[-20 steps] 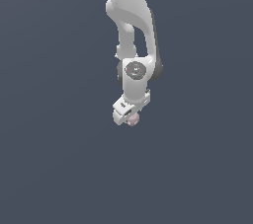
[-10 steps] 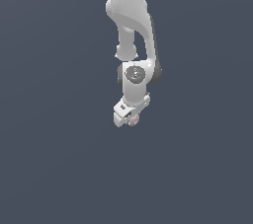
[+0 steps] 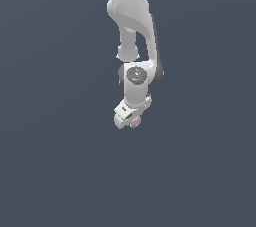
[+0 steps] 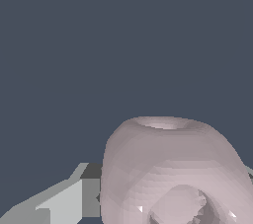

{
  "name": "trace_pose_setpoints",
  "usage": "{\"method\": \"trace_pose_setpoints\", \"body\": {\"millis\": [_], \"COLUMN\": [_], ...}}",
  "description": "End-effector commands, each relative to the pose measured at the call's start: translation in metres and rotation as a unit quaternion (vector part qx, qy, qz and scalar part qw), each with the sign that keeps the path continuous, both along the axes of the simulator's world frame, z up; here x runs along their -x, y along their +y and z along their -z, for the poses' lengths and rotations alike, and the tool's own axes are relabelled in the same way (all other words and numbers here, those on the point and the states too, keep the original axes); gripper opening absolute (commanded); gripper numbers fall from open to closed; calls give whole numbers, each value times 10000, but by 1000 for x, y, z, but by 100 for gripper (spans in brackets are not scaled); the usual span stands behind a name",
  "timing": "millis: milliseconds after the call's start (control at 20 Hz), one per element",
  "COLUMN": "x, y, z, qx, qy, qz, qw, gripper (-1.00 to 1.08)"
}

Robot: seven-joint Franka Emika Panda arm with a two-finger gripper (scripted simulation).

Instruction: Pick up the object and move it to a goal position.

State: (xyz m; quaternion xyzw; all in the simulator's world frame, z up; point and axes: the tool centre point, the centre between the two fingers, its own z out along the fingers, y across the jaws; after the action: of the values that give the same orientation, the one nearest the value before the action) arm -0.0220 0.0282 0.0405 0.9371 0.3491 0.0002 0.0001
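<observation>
Pincer state: closed down onto the object, a small pale pink knobbly lump. In the exterior view only a sliver of pink shows at the tip of the pincer, just beside its pale housing, with the arm rising directly above. In the wrist view the object sits hard against the camera, its dimpled face turned toward the lens, with one grey finger pressed to its flank. The opposite finger is largely hidden behind the lump, so the quality of contact on that side cannot be confirmed.

Location of the object: within the pincer, apparently off the plain dark worktop, though no shadow or gap confirms the height. No goal marker is visible in either view.

Risks, as judged:
- The lump is rounded and uneven; a hold on curved faces may let it roll or squirt out under a sharp move.
- Contact looks to sit near the fingertips, leaving little margin.
- A drop would let a roundish thing roll away from the pincer.
</observation>
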Motion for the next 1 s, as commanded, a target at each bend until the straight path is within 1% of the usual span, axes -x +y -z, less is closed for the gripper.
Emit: {"method": "trace_pose_setpoints", "body": {"millis": [0, 250, 700, 950], "x": [0, -1, -6, -8], "y": [-5, -30, -106, -129], "z": [-1, -4, -16, -19], "qx": [2, 2, -1, -1], "qy": [-1, -1, 0, 0], "qz": [6, 6, 4, 4], "qw": [10000, 10000, 10000, 10000], "gripper": [-100, -100, -100, -100]}}
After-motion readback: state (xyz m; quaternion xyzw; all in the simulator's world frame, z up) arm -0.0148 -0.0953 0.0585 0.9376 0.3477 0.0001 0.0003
